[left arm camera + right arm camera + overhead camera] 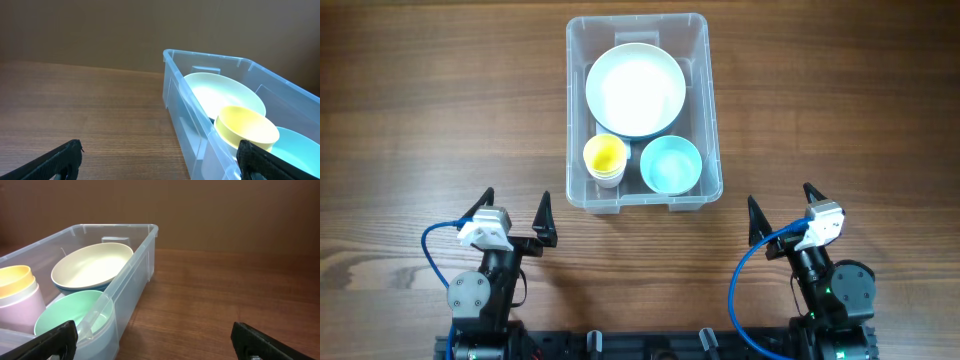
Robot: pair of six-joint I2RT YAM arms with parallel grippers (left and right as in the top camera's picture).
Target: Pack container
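The clear plastic container (708,120) stands on the wooden table at the middle back. Inside it sit a large white bowl (635,90), a yellow cup (605,157) stacked in paler cups, and a light blue-green bowl (671,165). My left gripper (516,208) is open and empty, near the table's front left, apart from the container (200,125). My right gripper (780,204) is open and empty at the front right, also apart from the container (135,275). The wrist views show the white bowl (220,92) (92,265), the yellow cup (245,127) (15,277) and the blue-green bowl (70,312).
Bare wooden tabletop (440,110) lies left and right of the container. Blue cables (745,280) loop by each arm base at the front edge.
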